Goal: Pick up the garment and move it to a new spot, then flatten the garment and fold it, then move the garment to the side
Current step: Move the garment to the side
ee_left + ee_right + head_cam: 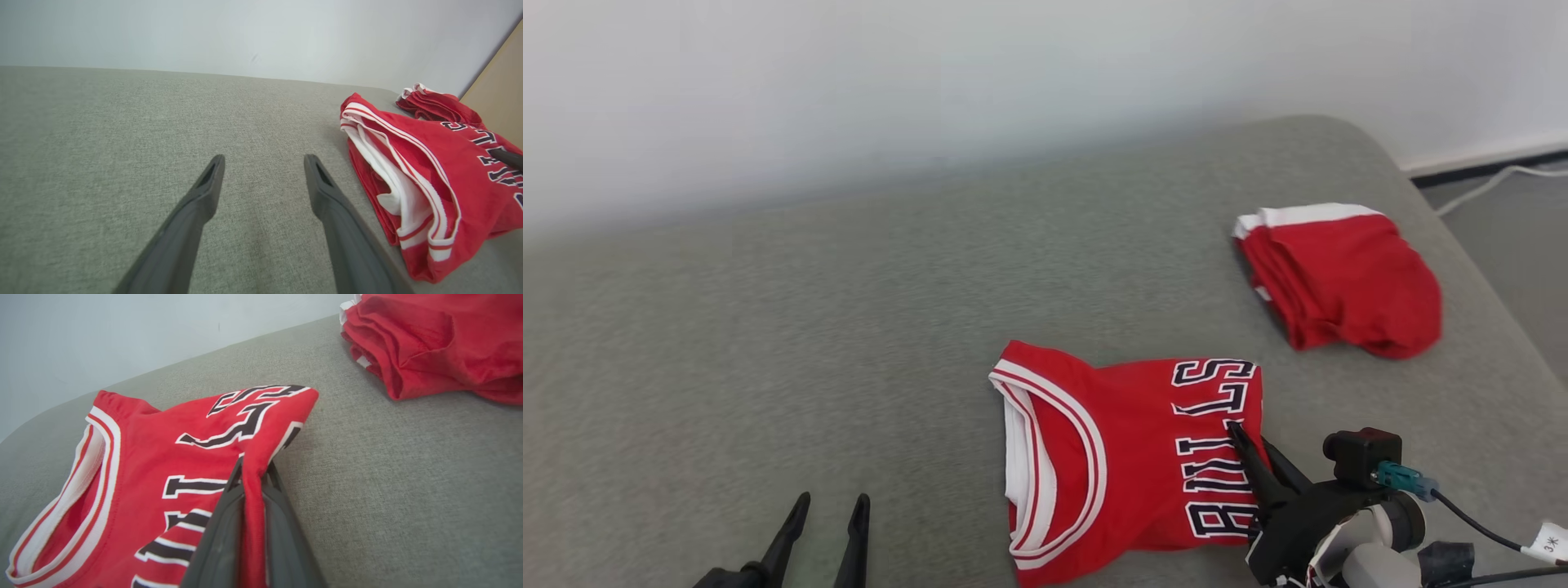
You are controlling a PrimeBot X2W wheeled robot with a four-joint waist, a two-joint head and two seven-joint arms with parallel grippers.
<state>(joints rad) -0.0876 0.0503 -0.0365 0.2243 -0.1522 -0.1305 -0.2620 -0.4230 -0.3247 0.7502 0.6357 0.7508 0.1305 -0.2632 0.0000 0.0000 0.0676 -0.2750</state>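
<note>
Right gripper (1248, 435) holds the folded red shirt (1127, 457) tight near the front edge of the couch (849, 327) and should slide it sideways slowly, keeping it neat.

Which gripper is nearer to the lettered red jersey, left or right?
Right. The right gripper is shut on the edge of the jersey; the left gripper hangs open to its left, not touching it.

the folded red jersey (1135, 465) carries the word "bulls" in black capitals edged in white, running sideways along its right side in the head view, while a small white tag (1553, 543) on a cable at the lower right bears marks too small to read.
</note>
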